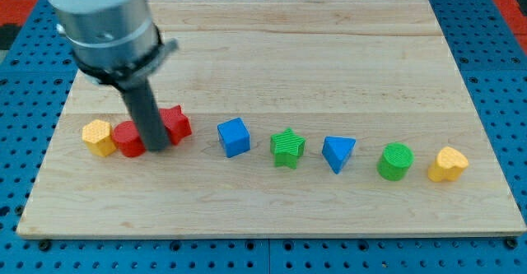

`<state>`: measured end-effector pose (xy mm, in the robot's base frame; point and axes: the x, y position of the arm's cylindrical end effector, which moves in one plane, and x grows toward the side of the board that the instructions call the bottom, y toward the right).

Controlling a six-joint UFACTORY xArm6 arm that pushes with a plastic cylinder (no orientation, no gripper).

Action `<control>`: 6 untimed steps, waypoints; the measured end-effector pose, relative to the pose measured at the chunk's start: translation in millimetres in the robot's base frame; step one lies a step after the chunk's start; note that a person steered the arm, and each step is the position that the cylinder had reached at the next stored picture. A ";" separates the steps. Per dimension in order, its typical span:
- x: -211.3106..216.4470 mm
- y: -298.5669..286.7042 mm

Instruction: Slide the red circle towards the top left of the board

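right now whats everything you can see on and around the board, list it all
yellow hexagon block: one, yellow, far view's left of the row
red circle: one, red, just right of the yellow hexagon, partly behind my rod
red star block: one, red, right of my rod
blue cube: one, blue, left of centre
green star block: one, green, centre of the row
blue triangle block: one, blue, right of the green star
green circle block: one, green, further right
yellow heart block: one, yellow, far view's right
wooden board: one, light wood, under all blocks
pegboard: one, blue, around the board
my tip: one, dark rod, between the red circle and red star
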<state>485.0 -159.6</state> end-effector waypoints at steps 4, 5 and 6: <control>-44.5 -75.6; -61.9 -42.7; -93.3 -9.7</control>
<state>391.7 -169.2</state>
